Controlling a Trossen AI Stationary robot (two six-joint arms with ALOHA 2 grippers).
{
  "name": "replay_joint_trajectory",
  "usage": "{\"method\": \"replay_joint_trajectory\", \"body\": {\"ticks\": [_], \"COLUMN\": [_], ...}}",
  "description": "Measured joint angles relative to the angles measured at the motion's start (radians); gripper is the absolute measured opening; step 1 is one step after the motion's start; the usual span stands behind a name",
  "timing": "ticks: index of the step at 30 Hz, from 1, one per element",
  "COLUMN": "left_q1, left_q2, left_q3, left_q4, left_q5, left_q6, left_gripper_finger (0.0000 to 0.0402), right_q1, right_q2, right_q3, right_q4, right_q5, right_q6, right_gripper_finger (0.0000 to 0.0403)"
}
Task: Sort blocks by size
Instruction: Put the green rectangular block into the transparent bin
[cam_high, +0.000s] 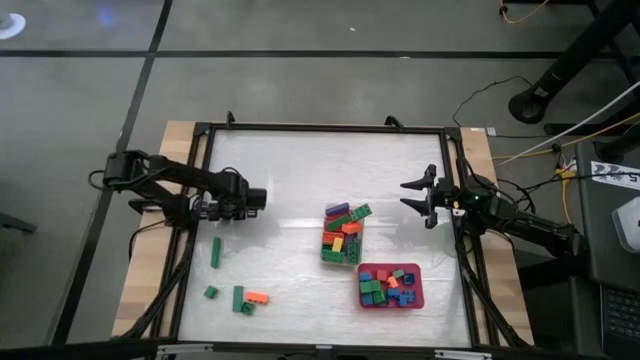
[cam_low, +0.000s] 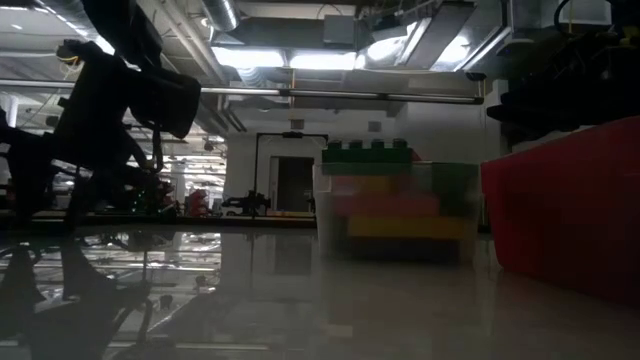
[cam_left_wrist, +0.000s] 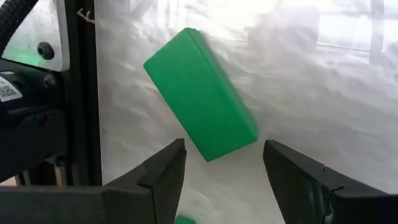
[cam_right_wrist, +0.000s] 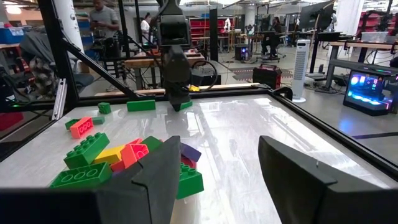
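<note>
On the left side of the table (cam_high: 300, 160), the left gripper (cam_high: 262, 200) hangs above the white surface with its two dark fingers (cam_left_wrist: 165, 171) spread apart and nothing between them. Its wrist view looks straight down on a long green bar (cam_left_wrist: 200, 93) lying tilted on the table below the open fingers, apart from them. In the high view this bar is hidden beneath the gripper; another green bar (cam_high: 215, 251) lies near the left frame, just toward the front edge from the gripper.

Further toward the front lie four more loose blocks: a small green square (cam_high: 211, 292), and two green blocks (cam_high: 241, 300) and an orange block (cam_high: 257, 298) close together.

Near the middle stands the clear tub (cam_high: 341, 240), heaped with blocks in green, red, yellow, orange and purple; a green bar (cam_high: 358, 213) sticks out over its rim. From table height the tub (cam_low: 395, 205) shows green bricks on top with red and yellow ones beneath. The right wrist view sees the same heap close by, with a green brick (cam_right_wrist: 90, 149) and a red one (cam_right_wrist: 134, 152) on top.

Just right of the tub and toward the front sits the red tray (cam_high: 415, 300), holding short blocks in blue, green, red and orange.

On the right, the right gripper (cam_high: 410, 195) hovers above the table near the right frame, well apart from the tub, its fingers (cam_right_wrist: 158, 171) spread wide and empty.
</note>
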Motion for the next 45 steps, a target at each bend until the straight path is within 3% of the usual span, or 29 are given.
{"method": "replay_joint_trajectory", "body": {"ticks": [8,20,27,37,45], "left_q1": [0.030,0.030,0.025,-0.025,-0.064], "left_q2": [-0.056,-0.258,-0.265,-0.265,-0.265], "left_q3": [-0.006,-0.011,-0.018,-0.018,-0.018], "left_q4": [-0.001,-0.057,-0.029,0.054,0.041], "left_q5": [-0.031,-0.082,-0.088,-0.113,-0.113], "left_q6": [-0.027,-0.161,-0.259,-0.286,-0.508], "left_gripper_finger": [0.0204,0.0204,0.0204,0.0204,0.0204], "right_q1": [0.000,0.000,0.000,0.000,0.000], "right_q2": [0.000,0.000,0.000,0.000,0.000], "right_q3": [0.000,0.000,0.000,0.000,0.000], "right_q4": [0.000,0.000,0.000,0.000,0.000], "right_q5": [0.000,0.000,0.000,0.000,0.000], "right_q6": [0.000,0.000,0.000,0.000,0.000], "right_gripper_finger": [0.0214,0.0214,0.0214,0.0214,0.0214]}}
